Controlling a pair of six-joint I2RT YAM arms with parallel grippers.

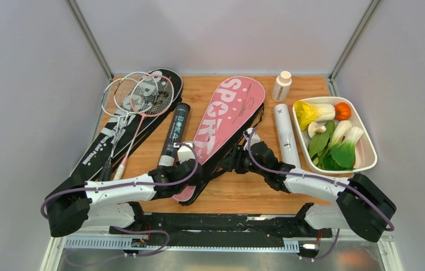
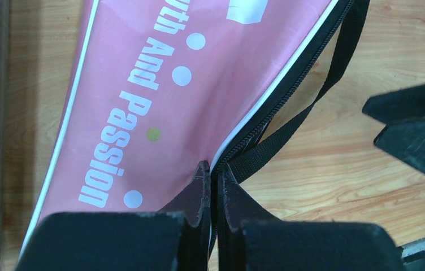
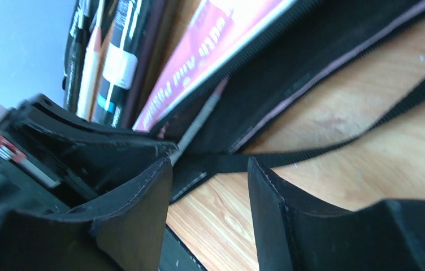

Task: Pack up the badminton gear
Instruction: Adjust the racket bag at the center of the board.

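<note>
Badminton gear, as laid out on the wooden table (image 1: 244, 195):

- Bags, 2. The black bag (image 1: 94, 152) lies at 9 o'clock. The pink bag (image 1: 228, 116) lies at centre, its head at 12 and its handle end at 6, with the side zip parted and black lining showing.
- Rackets, 3 heads counted, overlapping. Two are white rackets (image 1: 117, 96) and one is a pink racket (image 1: 152, 95). All rest on the black bag at 10 o'clock.
- Tubes, 2. The black tube (image 1: 174, 132) lies between the bags. The white tube (image 1: 287, 135) lies at 3 o'clock of the pink bag.
- Other items: 1 white bottle (image 1: 281, 86) at 1 o'clock, and 1 white tray (image 1: 368, 161) of toy vegetables at 3 o'clock, just beside the white tube.
- Left gripper (image 2: 211, 172): jaws pinched together on the pink bag's zip edge, at its 6 o'clock end.
- Right gripper (image 3: 210, 164): jaws about half apart and holding nothing. The black strap (image 3: 334, 148) crosses the table beyond them.
</note>
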